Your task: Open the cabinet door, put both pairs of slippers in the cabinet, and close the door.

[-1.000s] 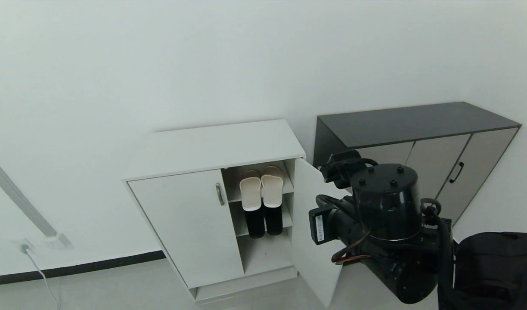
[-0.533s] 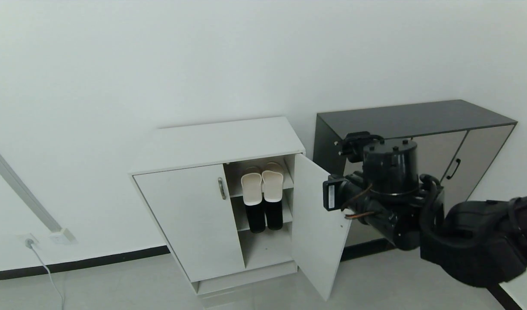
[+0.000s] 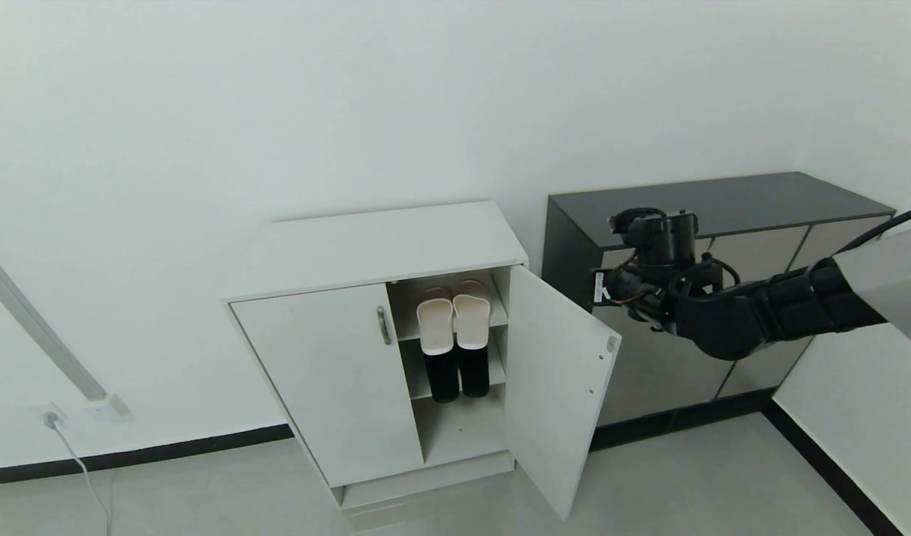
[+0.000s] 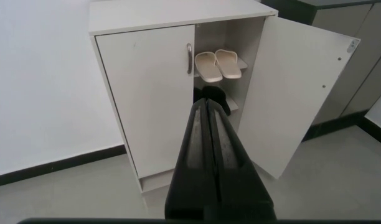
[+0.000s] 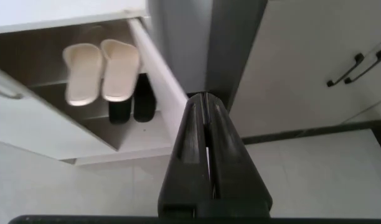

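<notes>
The white cabinet stands against the wall with its left door closed and its right door swung open. A white pair of slippers lies on the upper shelf, and a black pair sits on the shelf below. My right gripper hangs just beyond the open door's top outer corner, apart from it. In the right wrist view that gripper is shut and empty, beside the door's edge. My left gripper is shut and empty, pointing at the opening from some way back, with the white slippers beyond it.
A dark cabinet with grey doors stands right of the white one, close behind my right arm. A wall socket with a cable is at the lower left. A white surface juts in at the right. Bare floor lies before the cabinet.
My right arm has stretched out from close to the camera to a spot past the open door's top corner. The door and both pairs of slippers have stayed put.
</notes>
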